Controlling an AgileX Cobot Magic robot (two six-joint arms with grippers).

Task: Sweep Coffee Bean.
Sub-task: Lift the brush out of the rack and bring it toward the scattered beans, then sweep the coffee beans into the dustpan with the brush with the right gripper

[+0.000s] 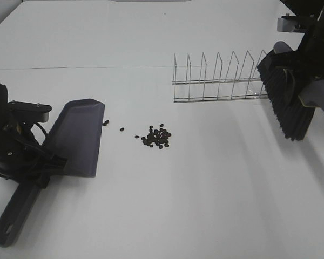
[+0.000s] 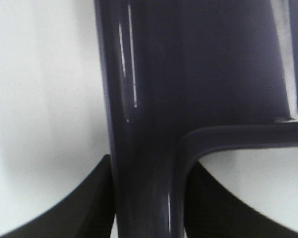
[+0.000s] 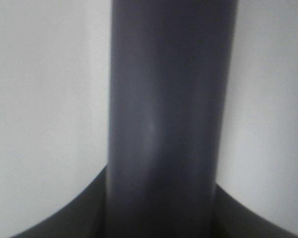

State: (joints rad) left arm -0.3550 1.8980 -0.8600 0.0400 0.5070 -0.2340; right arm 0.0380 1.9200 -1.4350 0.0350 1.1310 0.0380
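A small pile of dark coffee beans (image 1: 157,137) lies on the white table, with a few strays (image 1: 121,129) trailing left toward the grey dustpan (image 1: 75,137). The dustpan rests on the table at the left, its mouth facing the beans. My left gripper (image 1: 46,167) is shut on the dustpan's handle (image 2: 144,188), seen close up in the left wrist view. My right gripper (image 1: 313,81) is shut on the brush's grey handle (image 3: 164,119). It holds the brush with black bristles (image 1: 285,105) in the air at the right, well away from the beans.
A wire dish rack (image 1: 221,78) stands on the table behind the beans, just left of the brush. The dustpan handle's end (image 1: 11,226) reaches toward the front left edge. White table (image 1: 205,189) lies in front of the beans.
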